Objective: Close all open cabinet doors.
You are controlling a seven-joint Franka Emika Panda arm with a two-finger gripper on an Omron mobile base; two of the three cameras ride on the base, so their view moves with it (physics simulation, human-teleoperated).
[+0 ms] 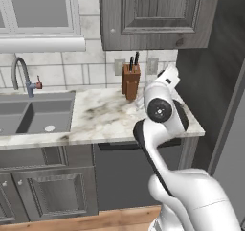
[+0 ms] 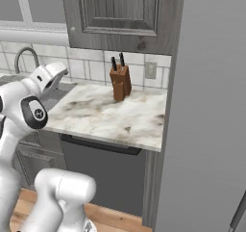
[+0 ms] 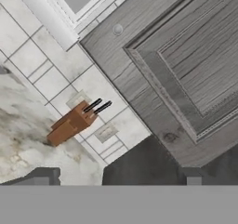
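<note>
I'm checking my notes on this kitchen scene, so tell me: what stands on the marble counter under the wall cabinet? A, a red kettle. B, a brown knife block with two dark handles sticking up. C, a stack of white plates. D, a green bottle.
B: a brown knife block with two dark handles stands on the marble counter against the tiled wall, below the cabinet door.

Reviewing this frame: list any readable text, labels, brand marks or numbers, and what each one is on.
None: no view carries readable writing.
The cabinet door shows only wood grain and a knob.
The knife block is plain brown wood, unmarked.
The wall outlet and the faucet bear no label.
The marble counter has veining only, no lettering.
</note>
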